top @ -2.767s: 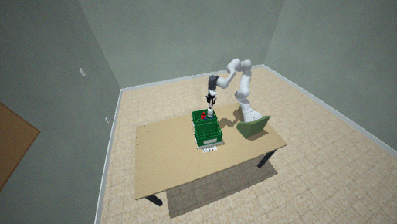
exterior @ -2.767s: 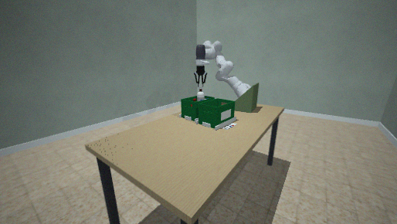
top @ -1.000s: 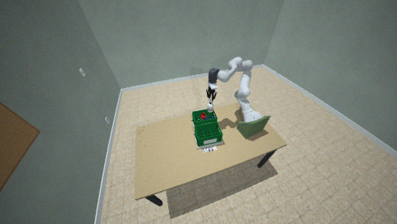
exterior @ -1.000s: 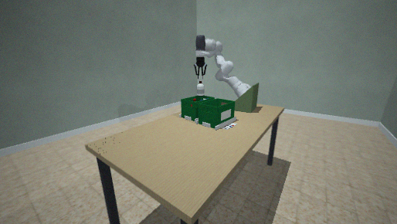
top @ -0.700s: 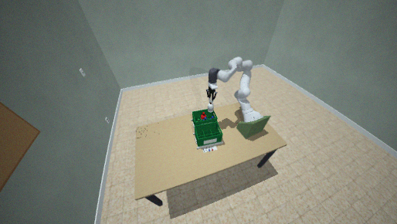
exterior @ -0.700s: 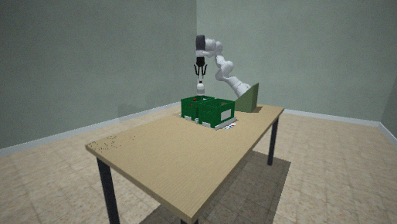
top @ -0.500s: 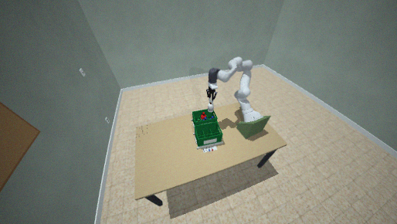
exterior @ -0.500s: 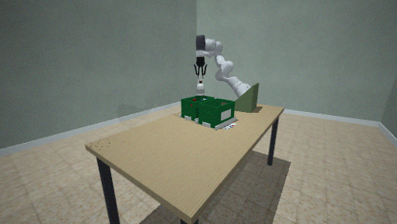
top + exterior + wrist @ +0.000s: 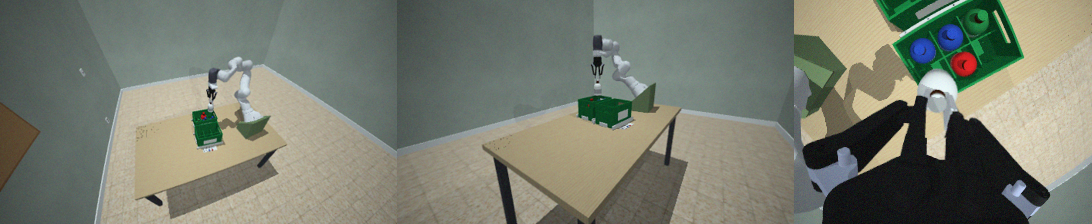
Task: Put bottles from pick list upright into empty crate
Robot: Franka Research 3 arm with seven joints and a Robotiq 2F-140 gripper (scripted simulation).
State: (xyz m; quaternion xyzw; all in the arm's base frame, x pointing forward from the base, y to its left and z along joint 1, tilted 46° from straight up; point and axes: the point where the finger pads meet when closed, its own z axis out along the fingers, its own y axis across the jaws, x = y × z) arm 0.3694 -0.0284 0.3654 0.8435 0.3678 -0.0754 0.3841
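Left to right, exterior view. First the loaded crate [image 9: 206, 125] [image 9: 585, 108] [image 9: 1014, 40]. The wrist camera gives me its contents, also left to right: a blue bottle [image 9: 212, 117] [image 9: 922, 51], a second blue bottle [image 9: 205, 118] [image 9: 950, 37], a red bottle [image 9: 203, 116] [image 9: 592, 100] [image 9: 961, 63] and a green bottle [image 9: 975, 22], each in its own cell.

Next, the white bottle [image 9: 210, 107] [image 9: 598, 88] [image 9: 937, 82], hanging near upright above the loaded crate's rim. My gripper [image 9: 211, 101] [image 9: 597, 78] [image 9: 937, 99] is nearly closed, fingers on either side of its neck; I judge the neck is held.

Handling, my estimate: stiff, smooth body, moderate weight mostly below the grip. Contents and material unknown; treat as breakable. The neck is the right hold, since the cells leave little room for fingers round the shoulders. Risk: a narrow grip on a slick neck lets the base swing like a pendulum. Carry slowly, settle before lowering, release only once the base is seated.

Further right, the empty crate [image 9: 201, 140] [image 9: 607, 116] [image 9: 901, 15], the likely destination. Its dividers could catch a tilted base.

Last, the pick list [image 9: 210, 149] [image 9: 627, 126], just beside that crate. Coloured marks visible, counts too small to read; white order unconfirmed

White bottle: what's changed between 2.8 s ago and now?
The white bottle moved up out of the bottle crate, with the claw rising too. No new grasp or release is visible. That crate and the empty crate stayed put.
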